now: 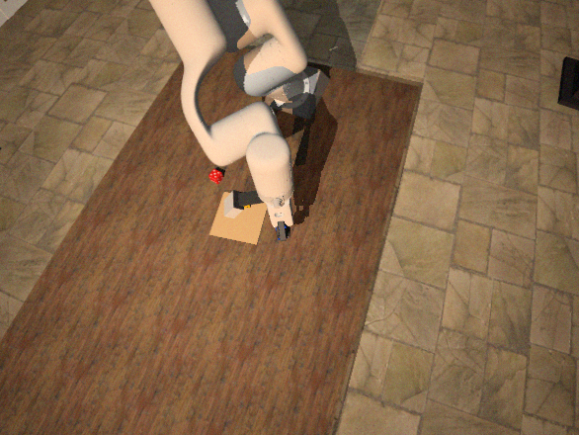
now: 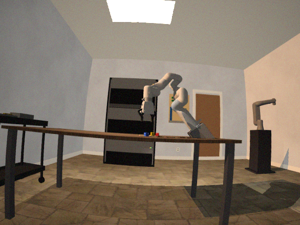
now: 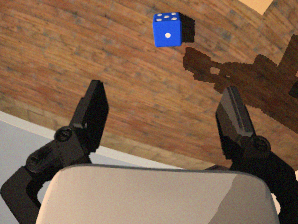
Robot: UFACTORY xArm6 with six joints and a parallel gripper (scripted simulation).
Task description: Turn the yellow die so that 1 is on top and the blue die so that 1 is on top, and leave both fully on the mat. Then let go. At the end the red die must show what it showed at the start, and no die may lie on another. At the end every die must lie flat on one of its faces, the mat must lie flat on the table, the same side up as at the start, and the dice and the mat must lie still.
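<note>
My gripper (image 3: 163, 96) is open and empty, well above the table, with the blue die below and ahead of the fingertips. In the top view the gripper (image 1: 282, 231) hides most of the blue die at the right edge of the mat (image 1: 239, 223). The red die (image 1: 216, 175) lies on the wood behind the mat.
The arm's links hang over the back of the mat and cast a dark shadow (image 3: 233, 72) on the wood right of the blue die. The table's right edge (image 1: 390, 222) is some way off. A second arm on a pedestal (image 2: 259, 122) stands far to the right.
</note>
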